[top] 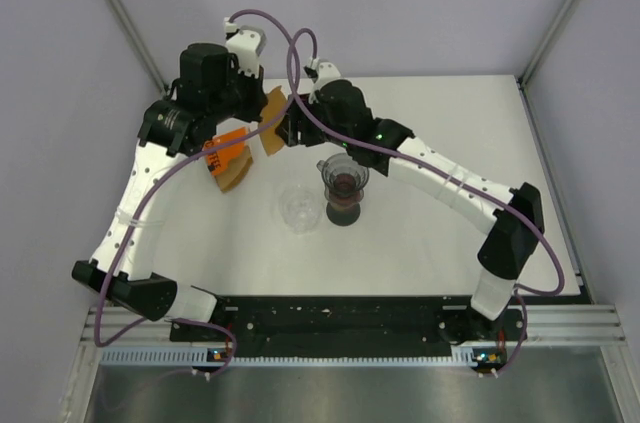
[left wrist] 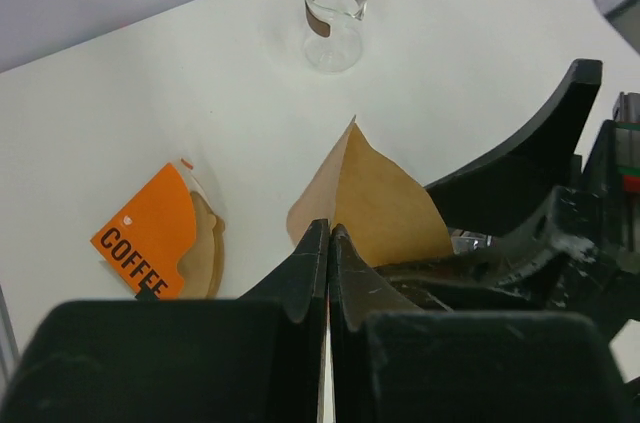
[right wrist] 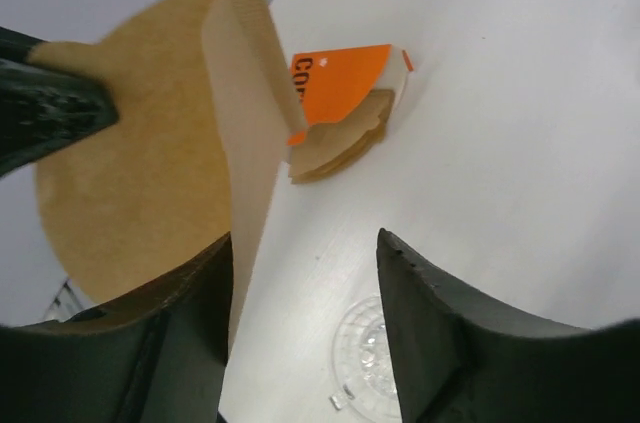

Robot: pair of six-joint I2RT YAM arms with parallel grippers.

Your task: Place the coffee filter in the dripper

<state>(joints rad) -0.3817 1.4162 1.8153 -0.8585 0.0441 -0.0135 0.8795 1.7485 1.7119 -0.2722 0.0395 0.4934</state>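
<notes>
"Coffee filter (left wrist: 375,203), where was it?"
"Held off the table, beyond the dripper (top: 300,208), its edge pinched between the left gripper's (left wrist: 329,233) pressed-together fingers."
"And the right gripper (right wrist: 305,243)?"
"Fingers spread apart, the filter close by one of them."

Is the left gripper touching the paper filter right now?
Touching. Left wrist view: the left gripper is shut on the filter, its paper emerging from between the tips.

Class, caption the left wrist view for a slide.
Left gripper pinching a paper filter; orange pack and glass jug beyond.
</notes>
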